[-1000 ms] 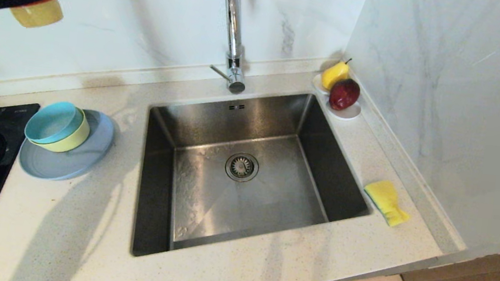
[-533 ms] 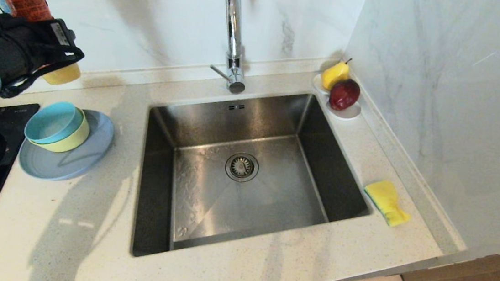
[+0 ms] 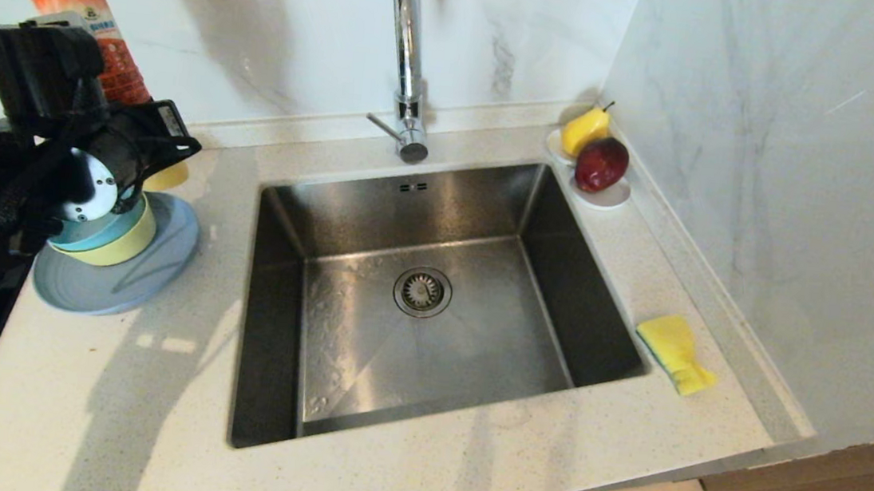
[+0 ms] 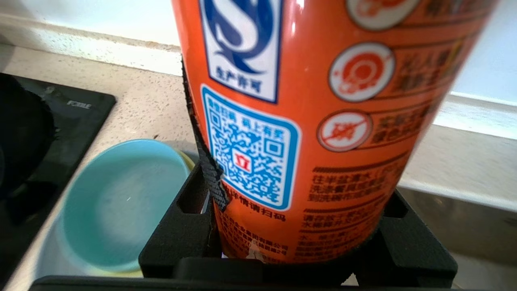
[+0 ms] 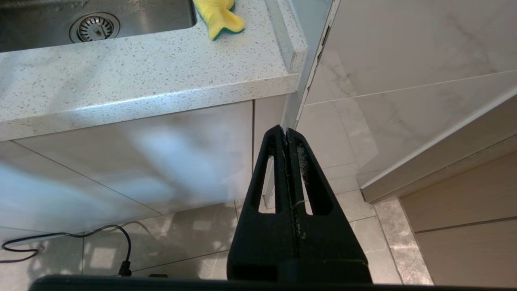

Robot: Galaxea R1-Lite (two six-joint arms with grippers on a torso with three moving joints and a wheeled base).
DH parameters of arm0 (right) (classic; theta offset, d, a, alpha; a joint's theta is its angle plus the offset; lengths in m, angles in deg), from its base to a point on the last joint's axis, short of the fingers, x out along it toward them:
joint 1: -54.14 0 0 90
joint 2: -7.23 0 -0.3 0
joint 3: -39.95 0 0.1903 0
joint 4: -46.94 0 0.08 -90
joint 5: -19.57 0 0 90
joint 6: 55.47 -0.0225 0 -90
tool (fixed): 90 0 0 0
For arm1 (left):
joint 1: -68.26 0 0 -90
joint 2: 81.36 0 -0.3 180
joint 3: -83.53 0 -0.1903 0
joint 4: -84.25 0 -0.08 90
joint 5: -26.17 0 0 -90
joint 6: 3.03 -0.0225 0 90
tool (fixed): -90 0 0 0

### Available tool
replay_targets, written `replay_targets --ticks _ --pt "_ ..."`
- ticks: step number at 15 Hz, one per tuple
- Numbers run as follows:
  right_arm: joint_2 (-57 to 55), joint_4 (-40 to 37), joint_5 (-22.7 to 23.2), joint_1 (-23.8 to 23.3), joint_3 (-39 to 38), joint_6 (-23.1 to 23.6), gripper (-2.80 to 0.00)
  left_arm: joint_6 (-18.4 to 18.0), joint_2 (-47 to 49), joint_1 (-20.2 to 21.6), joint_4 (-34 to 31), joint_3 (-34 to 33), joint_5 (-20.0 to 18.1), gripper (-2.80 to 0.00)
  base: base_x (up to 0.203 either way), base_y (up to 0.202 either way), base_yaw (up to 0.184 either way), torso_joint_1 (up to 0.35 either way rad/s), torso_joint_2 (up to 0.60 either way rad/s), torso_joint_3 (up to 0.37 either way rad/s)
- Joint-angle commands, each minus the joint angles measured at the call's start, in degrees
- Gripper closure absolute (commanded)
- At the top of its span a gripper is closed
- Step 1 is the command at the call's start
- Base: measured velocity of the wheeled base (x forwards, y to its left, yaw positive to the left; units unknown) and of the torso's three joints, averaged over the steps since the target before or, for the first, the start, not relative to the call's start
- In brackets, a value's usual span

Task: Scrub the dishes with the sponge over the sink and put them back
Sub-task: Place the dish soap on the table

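Standing upright in left claw [image 4: 299,226]: bottle [image 3: 79,10], cap up.

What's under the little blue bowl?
The teal-blue bowl sits inside a pale yellow bowl on the grey-blue plate. The left gripper's arm hides its top.

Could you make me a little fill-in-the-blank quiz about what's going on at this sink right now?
1. The left tool is shut on the orange ____ bottle.
2. The teal bowl sits inside the pale ____ bowl.
3. The sponge lies on the counter, to the ____ of the sink.
4. The right tool hangs out past the counter's front edge, fingers ____.

Missing words: detergent; yellow; right; shut
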Motion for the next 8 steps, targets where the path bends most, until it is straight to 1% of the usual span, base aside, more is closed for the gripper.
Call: replay_targets --ticks 1,3,6,8 --pt "0.0 0.0 0.1 0.0 0.0 0.0 0.00 -0.2 6.1 -0.1 3.6 0.8 0.5 0.00 0.000 0.000 0.000 0.000 0.00 0.000" --pt "0.0 0.0 0.0 0.0 0.1 0.0 0.00 -0.9 8.5 -0.1 8.0 1.4 0.8 0.00 0.000 0.000 0.000 0.000 0.00 0.000" --pt "0.0 0.0 0.0 0.0 0.1 0.0 0.00 -4.9 13.7 -0.6 16.9 1.8 3.4 0.00 0.000 0.000 0.000 0.000 0.00 0.000" --pt "0.0 0.0 0.0 0.0 0.0 0.0 0.00 -6.9 17.5 -1.0 21.5 3.6 4.6 0.00 0.000 0.000 0.000 0.000 0.00 0.000"
